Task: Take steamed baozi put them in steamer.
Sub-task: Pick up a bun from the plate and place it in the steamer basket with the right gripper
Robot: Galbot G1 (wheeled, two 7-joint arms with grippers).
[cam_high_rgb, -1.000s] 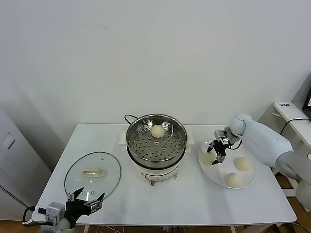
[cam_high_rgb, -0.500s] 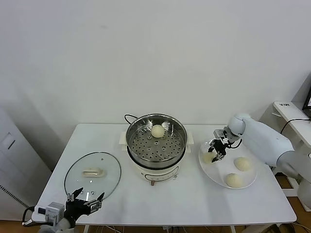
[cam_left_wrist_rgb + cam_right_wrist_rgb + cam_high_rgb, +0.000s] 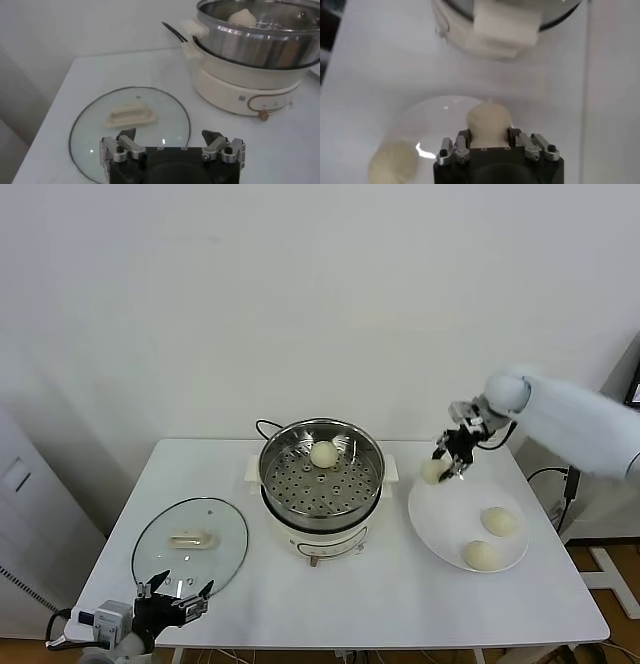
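My right gripper (image 3: 443, 467) is shut on a pale baozi (image 3: 432, 472) and holds it in the air above the far left rim of the white plate (image 3: 432, 536). In the right wrist view the bun (image 3: 489, 121) sits between the fingers over the plate (image 3: 415, 125). Two more baozi (image 3: 498, 521) (image 3: 482, 555) lie on the plate. One baozi (image 3: 323, 453) lies at the back of the steel steamer (image 3: 283, 494) on its cream cooker base (image 3: 318, 546). My left gripper (image 3: 172, 604) is open and idle at the table's front left corner.
The oval glass lid (image 3: 191, 541) with a cream handle lies flat on the table left of the cooker, just beyond the left gripper (image 3: 172, 146). A black cord (image 3: 264, 425) runs behind the steamer. Bare table lies in front of the cooker.
My right gripper has lifted one baozi off the plate and raised it up and slightly back. The plate now holds two buns. The left arm has not moved.
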